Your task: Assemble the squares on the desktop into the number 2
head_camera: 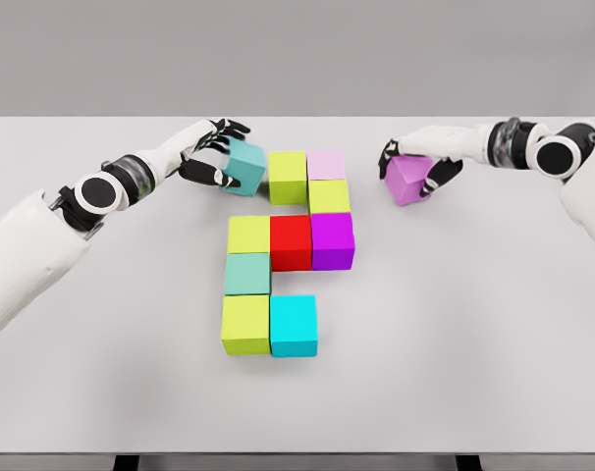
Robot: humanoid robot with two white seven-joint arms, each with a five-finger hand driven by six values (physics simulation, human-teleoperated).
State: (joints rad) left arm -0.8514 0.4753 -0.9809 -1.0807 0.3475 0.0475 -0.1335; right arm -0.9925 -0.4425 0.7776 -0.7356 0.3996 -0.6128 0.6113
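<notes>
On the pale grey desktop (474,324), a part-built figure of coloured cubes: top row of a lime-green cube (288,177) and a pale pink cube (327,165), a second lime cube (329,197) below the pink; middle row of a yellow-green cube (248,235), a red cube (291,242) and a magenta cube (332,240); beneath the yellow-green one, a sea-green cube (247,274); bottom row of a lime cube (244,325) and a cyan cube (294,325). Left hand (214,152) curled around a teal cube (244,166), tilted, just beside the top lime-green cube's left face. Right hand (415,162) closed on a tilted purple cube (409,182), apart from the figure, right of the top row.
</notes>
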